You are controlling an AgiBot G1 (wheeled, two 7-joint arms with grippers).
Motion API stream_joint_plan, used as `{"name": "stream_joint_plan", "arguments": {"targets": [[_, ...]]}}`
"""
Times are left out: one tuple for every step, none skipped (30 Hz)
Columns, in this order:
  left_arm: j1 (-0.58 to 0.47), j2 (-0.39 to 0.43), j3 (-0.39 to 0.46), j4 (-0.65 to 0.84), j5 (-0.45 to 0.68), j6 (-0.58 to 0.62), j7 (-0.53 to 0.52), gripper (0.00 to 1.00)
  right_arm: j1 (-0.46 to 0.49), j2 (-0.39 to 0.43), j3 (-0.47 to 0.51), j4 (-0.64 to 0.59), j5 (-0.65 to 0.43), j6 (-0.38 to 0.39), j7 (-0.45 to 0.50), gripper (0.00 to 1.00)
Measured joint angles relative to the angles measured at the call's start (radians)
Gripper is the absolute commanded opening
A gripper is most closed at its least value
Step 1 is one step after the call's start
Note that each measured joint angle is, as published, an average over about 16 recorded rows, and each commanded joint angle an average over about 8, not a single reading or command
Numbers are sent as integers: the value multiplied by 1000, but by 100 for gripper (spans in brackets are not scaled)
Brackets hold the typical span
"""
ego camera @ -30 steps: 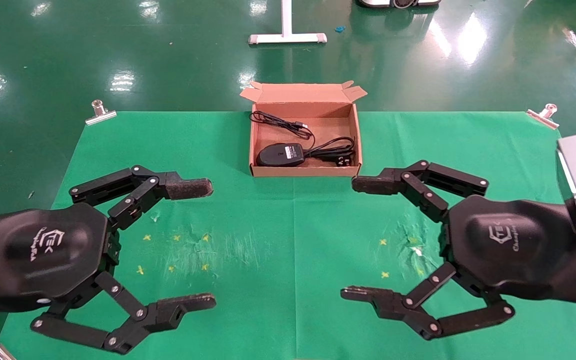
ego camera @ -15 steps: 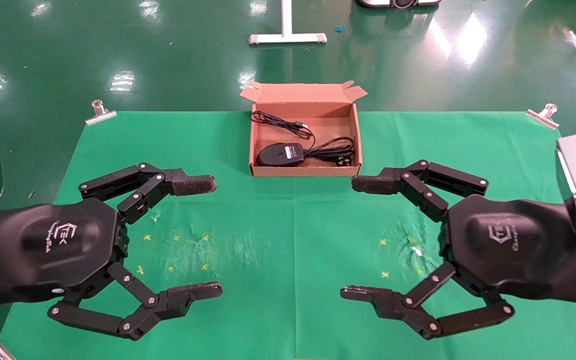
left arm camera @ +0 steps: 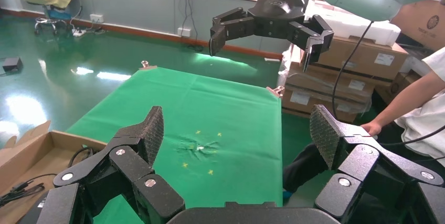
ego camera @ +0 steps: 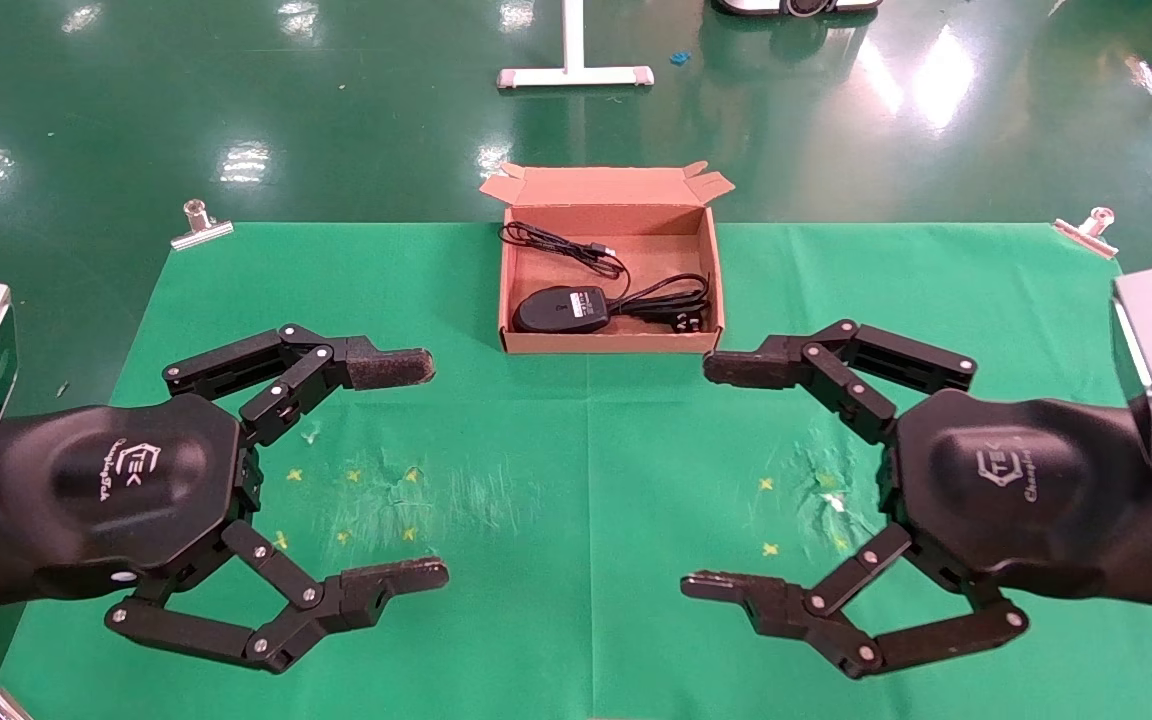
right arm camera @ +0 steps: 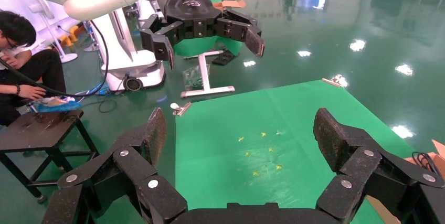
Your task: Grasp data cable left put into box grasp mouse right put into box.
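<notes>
The brown cardboard box [ego camera: 608,343] stands open at the far middle of the green cloth. Inside it the black mouse [ego camera: 561,310] lies with its pale label up, its thin wire looping toward the back. The coiled data cable [ego camera: 674,296] lies beside the mouse on the right, its plug toward the front wall. My left gripper [ego camera: 436,470] hovers open over the near left of the cloth, holding nothing. My right gripper [ego camera: 696,478] hovers open over the near right, also holding nothing. The left wrist view catches a box corner [left arm camera: 31,150] beside my open left gripper [left arm camera: 236,124].
Metal clips [ego camera: 201,225] [ego camera: 1086,232] pin the cloth's far corners. Yellow cross marks [ego camera: 351,500] [ego camera: 796,510] sit under each gripper. A white stand foot [ego camera: 574,75] rests on the floor behind the table. A seated person [right arm camera: 26,61] and stacked cartons [left arm camera: 346,72] flank the table.
My left gripper has drifted a little to the right and its wrist has come further into view. The right gripper, box, mouse and cable have not moved.
</notes>
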State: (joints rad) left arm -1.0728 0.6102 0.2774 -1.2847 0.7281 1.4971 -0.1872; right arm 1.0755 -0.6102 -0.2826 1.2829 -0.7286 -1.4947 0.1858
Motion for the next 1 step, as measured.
{"name": "stream_joint_plan", "arguments": {"targets": [[0, 0, 0, 0, 0, 0, 0, 100, 0, 0, 0, 0, 0, 0, 0, 100]]}}
